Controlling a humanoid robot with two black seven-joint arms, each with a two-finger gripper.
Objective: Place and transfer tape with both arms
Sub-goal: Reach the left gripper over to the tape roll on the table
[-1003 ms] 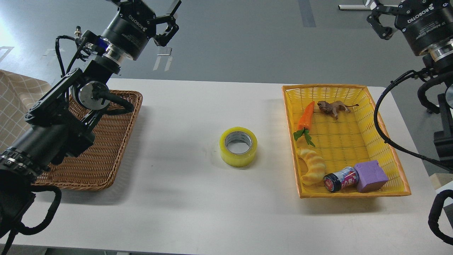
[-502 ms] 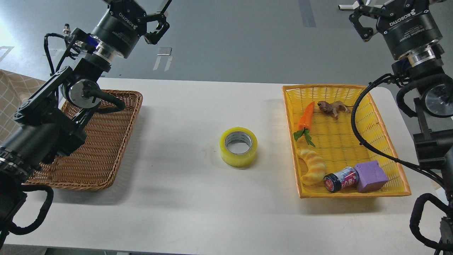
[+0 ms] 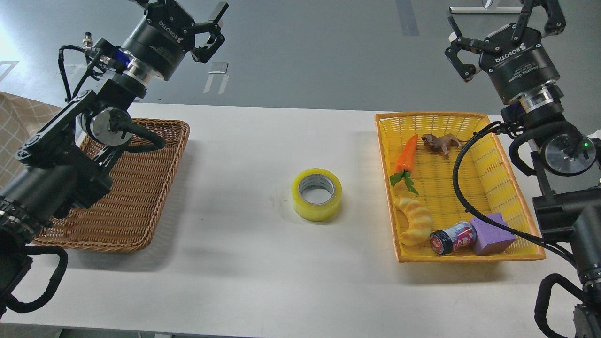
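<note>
Tape: lies flat, core up, on the white surface, between the brown wicker tray at left and the yellow basket at right, touching neither.
Left claw: raised at far left, well apart from the tape, fingers spread, holding nothing.
Right claw: raised at far right beyond the basket, fingers spread, holding nothing.

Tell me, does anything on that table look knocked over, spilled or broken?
Nothing stands out. The tape lies flat, alone mid-table, between the wicker tray and the yellow basket. The small jar lies on its side among the toys, but nothing has spilled. Both claws hang open above.
</note>
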